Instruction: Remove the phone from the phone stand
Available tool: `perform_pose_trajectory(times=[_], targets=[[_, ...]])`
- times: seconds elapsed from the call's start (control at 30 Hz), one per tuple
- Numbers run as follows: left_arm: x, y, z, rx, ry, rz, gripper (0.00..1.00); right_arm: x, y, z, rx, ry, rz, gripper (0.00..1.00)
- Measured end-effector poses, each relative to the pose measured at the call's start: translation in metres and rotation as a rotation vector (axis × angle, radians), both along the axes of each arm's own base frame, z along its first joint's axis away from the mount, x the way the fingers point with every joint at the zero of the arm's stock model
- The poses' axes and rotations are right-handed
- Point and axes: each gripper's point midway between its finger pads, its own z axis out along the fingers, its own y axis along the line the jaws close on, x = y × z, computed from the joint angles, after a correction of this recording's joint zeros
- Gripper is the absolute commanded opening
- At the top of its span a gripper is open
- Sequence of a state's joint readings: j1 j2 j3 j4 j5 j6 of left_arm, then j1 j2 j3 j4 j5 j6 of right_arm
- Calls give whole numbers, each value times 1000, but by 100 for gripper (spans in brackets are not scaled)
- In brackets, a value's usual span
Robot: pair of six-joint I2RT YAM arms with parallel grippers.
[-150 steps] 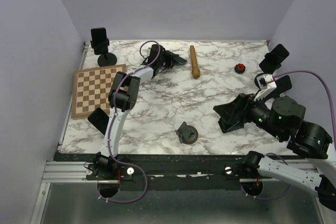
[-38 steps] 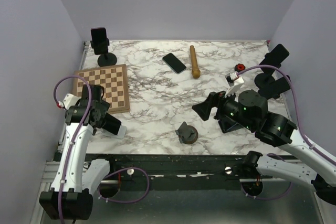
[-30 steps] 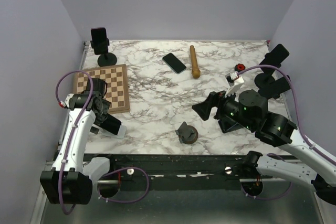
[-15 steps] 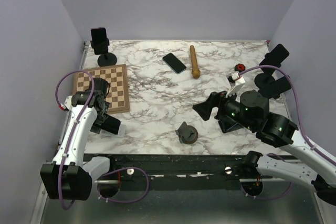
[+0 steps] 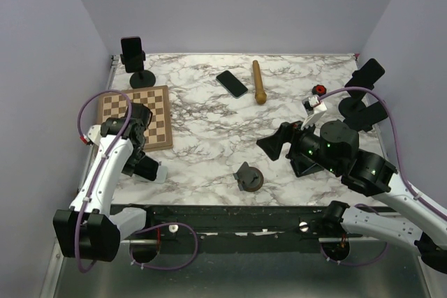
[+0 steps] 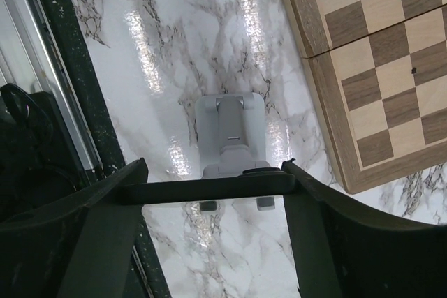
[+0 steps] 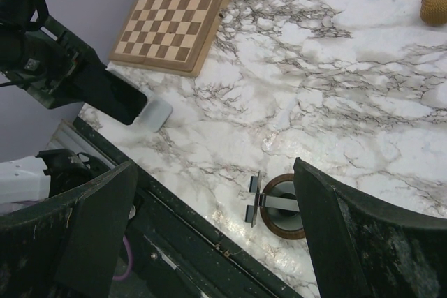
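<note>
**Marble table: phone gripped on its stand**

Marble table [image 5: 209, 123], lilac walls. At lower left of top view, left arm up from its base, bent over by the chessboard [image 5: 133, 113], wrist pointing down. Left claw [image 6: 213, 181] spread to phone width and pressed on both side edges of the phone [image 7: 105, 95]. Phone leaning, lower end touching the white stand [image 7: 157, 113]. At right, right arm raised, reaching toward centre. Right claw [image 5: 274, 146] wide apart, holding nothing, near a round stand [image 5: 248, 179].

From left wrist: phone edge-on, a dark bar between the fingers [image 6: 105, 242], stand base beyond it. From right wrist: phone's flat face, tilted. From top alone: more stands with phones at upper left [image 5: 133, 57] and right edge [image 5: 363, 78].
</note>
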State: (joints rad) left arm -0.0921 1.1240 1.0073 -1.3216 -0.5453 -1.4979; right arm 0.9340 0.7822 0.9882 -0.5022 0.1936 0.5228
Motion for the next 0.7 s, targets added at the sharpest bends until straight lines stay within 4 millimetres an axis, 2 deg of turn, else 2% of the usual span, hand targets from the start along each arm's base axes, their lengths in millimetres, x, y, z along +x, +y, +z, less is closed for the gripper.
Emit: perform_pose_trajectory(times=[0.03,0.13,0.23,0.37,0.57,0.7], targets=[[-1,-1,1,9,4,-7,62,0,0,0,0,0,0,100],[-2,-2,8,35,3,-25,51,0,0,0,1,0,0,100],[-2,-3,22,70,-16,-47,25,0,0,0,1,0,0,100],[0,-7,46,112,-69,-107,1,0,0,0,1,0,0,100],[12,-19,82,118,-225,-328,0,0,0,0,1,0,0,100],[29,-43,99,67,-389,-533,0,0,0,0,0,0,0,100]])
